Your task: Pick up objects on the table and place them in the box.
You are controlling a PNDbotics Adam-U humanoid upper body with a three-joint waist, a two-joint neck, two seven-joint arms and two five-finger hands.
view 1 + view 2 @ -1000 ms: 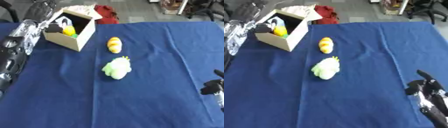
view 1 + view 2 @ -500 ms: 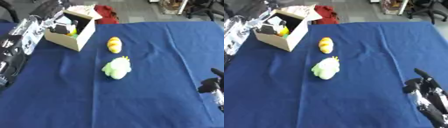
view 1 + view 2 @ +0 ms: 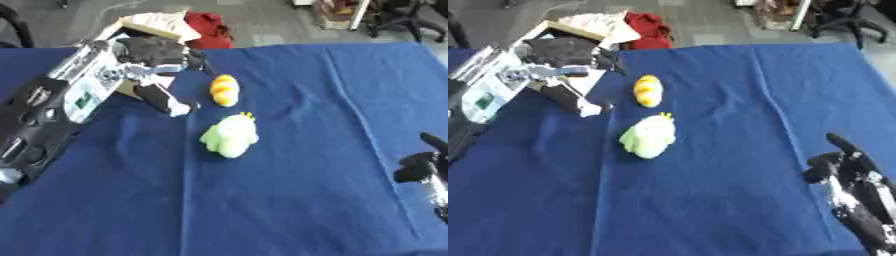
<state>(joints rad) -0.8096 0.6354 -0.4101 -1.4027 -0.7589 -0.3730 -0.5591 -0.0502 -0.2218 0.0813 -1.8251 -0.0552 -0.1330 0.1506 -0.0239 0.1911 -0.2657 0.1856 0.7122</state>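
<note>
A light cardboard box (image 3: 156,25) stands at the far left of the blue tablecloth (image 3: 315,100); only parts of it show. My left hand (image 3: 156,56) hangs in front of it with its fingers (image 3: 168,101) stretched out to the right, open and holding nothing. Just right of those fingers lies a yellow-orange oblong object (image 3: 225,90). Nearer to me a pale green plush toy (image 3: 230,136) lies on the cloth. My right hand (image 3: 843,167) rests open at the lower right, away from both objects. What is inside the box is hidden.
A red bundle (image 3: 206,22) lies on the floor behind the box. Office chairs (image 3: 404,15) stand past the table's far right corner. My left forearm (image 3: 52,110) slants across the left part of the table.
My left hand has come away from the box opening and moved to the right in front of the box, hiding part of it, with its fingers close to the yellow-orange object. The right hand barely shifted.
</note>
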